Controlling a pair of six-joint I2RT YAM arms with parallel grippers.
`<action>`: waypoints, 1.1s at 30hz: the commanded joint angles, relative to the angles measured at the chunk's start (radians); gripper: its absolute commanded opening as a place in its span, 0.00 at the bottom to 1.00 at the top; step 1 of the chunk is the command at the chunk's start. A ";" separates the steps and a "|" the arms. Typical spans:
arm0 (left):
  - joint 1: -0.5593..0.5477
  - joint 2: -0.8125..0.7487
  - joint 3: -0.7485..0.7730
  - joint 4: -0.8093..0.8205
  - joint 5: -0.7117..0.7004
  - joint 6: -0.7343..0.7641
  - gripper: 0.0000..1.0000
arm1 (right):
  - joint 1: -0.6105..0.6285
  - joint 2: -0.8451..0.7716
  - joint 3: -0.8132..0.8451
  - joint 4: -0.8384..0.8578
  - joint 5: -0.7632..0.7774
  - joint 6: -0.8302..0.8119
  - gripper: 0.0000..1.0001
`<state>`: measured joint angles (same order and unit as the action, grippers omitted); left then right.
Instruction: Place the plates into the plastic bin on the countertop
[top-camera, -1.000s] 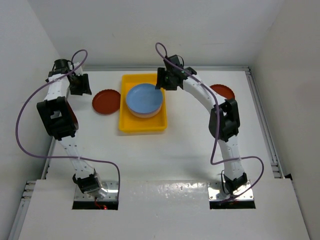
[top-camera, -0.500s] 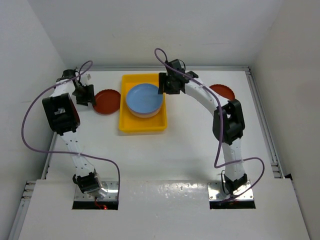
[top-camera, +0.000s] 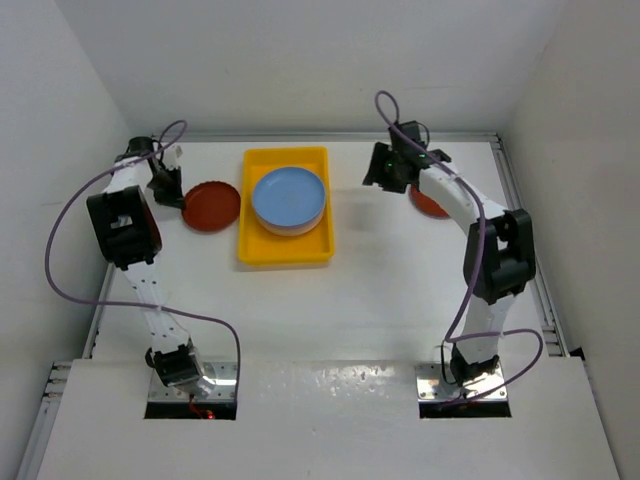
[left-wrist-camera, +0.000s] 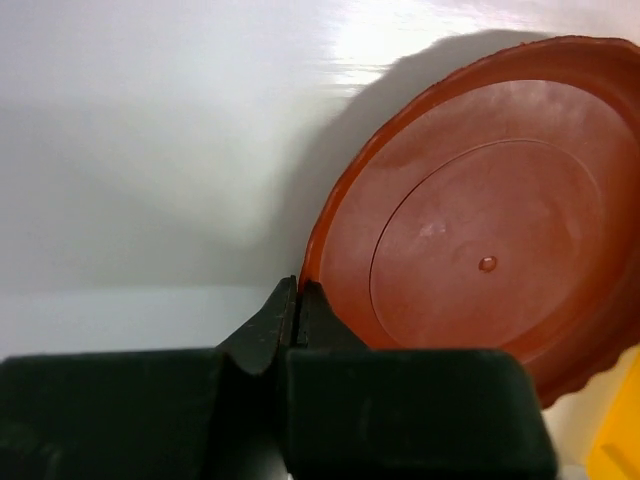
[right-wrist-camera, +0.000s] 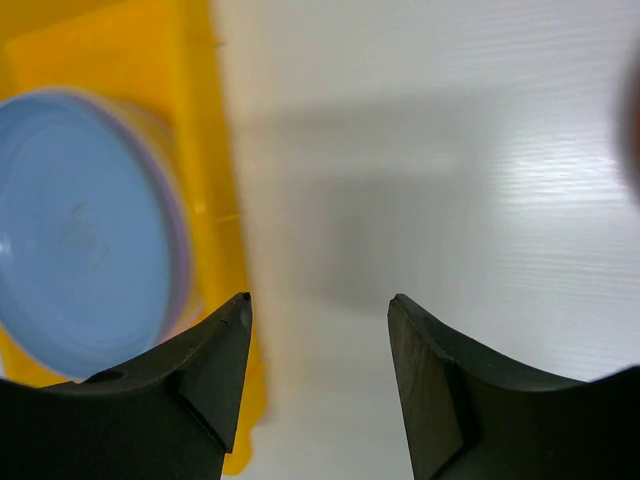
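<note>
A stack of plates topped by a light blue plate (top-camera: 290, 196) fills the yellow plastic bin (top-camera: 285, 252) on the white countertop (top-camera: 380, 290). Left of the bin lies a dark red plate (top-camera: 212, 205). My left gripper (top-camera: 172, 192) is at its left edge. In the left wrist view that gripper (left-wrist-camera: 298, 285) is shut, with the dark red plate's (left-wrist-camera: 480, 230) rim pinched at the fingertips. A second dark red plate (top-camera: 432, 203) lies at the right, partly under my right arm. My right gripper (top-camera: 385, 170) hangs open between bin and that plate, holding nothing (right-wrist-camera: 320, 305).
The right wrist view shows the bin's wall (right-wrist-camera: 215, 150) and the blue plate (right-wrist-camera: 80, 220) with a lilac rim beneath it. White walls close in the countertop at the back and sides. Metal rails (top-camera: 525, 230) run along its edges.
My left gripper dropped to the left dark red plate's rim and shut on it. The right gripper swung right, away from the bin, toward the other dark red plate.
</note>
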<state>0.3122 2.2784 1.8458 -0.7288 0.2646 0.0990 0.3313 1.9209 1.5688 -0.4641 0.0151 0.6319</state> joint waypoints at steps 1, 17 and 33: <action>0.044 -0.120 0.096 0.005 -0.001 -0.024 0.00 | -0.105 -0.112 -0.097 0.064 0.002 0.055 0.56; -0.257 -0.249 0.215 0.026 0.222 -0.076 0.00 | -0.389 -0.200 -0.400 0.093 -0.047 0.195 0.56; -0.401 -0.163 0.099 0.017 0.193 -0.058 0.02 | -0.443 -0.197 -0.458 0.113 -0.058 0.207 0.59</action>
<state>-0.0734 2.1456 1.9606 -0.7189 0.4465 0.0410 -0.0982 1.7424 1.1088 -0.3817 -0.0334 0.8173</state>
